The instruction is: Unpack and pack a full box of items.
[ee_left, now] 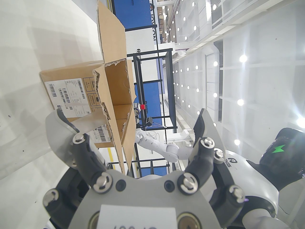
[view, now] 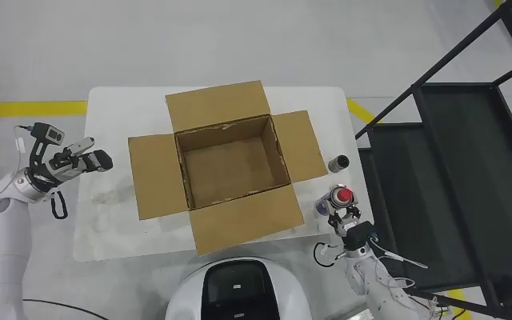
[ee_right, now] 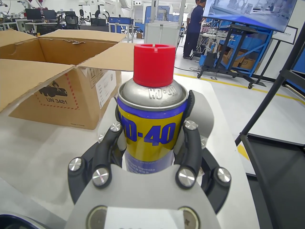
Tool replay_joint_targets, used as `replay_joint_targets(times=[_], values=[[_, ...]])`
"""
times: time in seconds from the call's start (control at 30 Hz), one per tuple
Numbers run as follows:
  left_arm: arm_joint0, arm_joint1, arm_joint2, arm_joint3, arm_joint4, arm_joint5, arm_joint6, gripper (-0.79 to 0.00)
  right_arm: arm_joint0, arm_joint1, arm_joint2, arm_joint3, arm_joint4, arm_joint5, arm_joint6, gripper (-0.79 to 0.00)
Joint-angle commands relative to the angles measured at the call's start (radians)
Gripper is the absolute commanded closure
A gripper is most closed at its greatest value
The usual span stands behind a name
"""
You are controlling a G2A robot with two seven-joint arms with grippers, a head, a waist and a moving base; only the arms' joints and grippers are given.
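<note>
**Can in the clamp, box flaps spread**

The right pincer [ee_right: 152,110] is clamped around the upper body of the spray can [ee_right: 150,120], which stands upright just right of the box [view: 156,176], near its front corner. The can is rigid, smooth, round metal and probably slips or twists under a light squeeze. A mid-body hold below the red cap looks safest. The left pincer [ee_left: 130,120] hangs left of the box, spread wide and empty.

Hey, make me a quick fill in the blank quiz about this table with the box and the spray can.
The right gripper is shut on a spray can with a ___ cap. The cardboard box is open and ___. The left gripper holds ___.
Missing words: red; empty; nothing.
</note>
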Motion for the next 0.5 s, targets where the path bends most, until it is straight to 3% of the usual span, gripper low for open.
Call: replay_joint_targets(times=[0.0,0.17,0.2,0.27,0.33,0.37,0.43,0.47], values=[[0.000,0.000,0.000,0.000,0.000,0.000,0.000,-0.785,0.022,-0.004,-0.007,0.027,-0.002,0.006,-0.008,0.000],[0.000,0.000,0.000,0.000,0.000,0.000,0.000,-0.785,0.058,-0.013,-0.025,0.082,0.003,0.014,-0.028,0.000],[0.000,0.000,0.000,0.000,0.000,0.000,0.000,-0.785,0.063,-0.015,-0.029,0.092,0.002,0.013,-0.029,-0.108],[0.000,0.000,0.000,0.000,0.000,0.000,0.000,-0.785,0.071,-0.017,-0.033,0.109,0.003,0.010,-0.037,-0.129],[0.000,0.000,0.000,0.000,0.000,0.000,0.000,-0.785,0.077,-0.018,-0.035,0.127,0.000,0.008,-0.047,-0.219],[0.000,0.000,0.000,0.000,0.000,0.000,0.000,-0.785,0.080,-0.018,-0.035,0.135,0.000,0.006,-0.051,-0.305],[0.000,0.000,0.000,0.000,0.000,0.000,0.000,-0.785,0.085,-0.020,-0.035,0.148,0.003,0.001,-0.057,-0.366],[0.000,0.000,0.000,0.000,0.000,0.000,0.000,-0.785,0.086,-0.020,-0.036,0.153,0.003,0.000,-0.061,-0.499]])
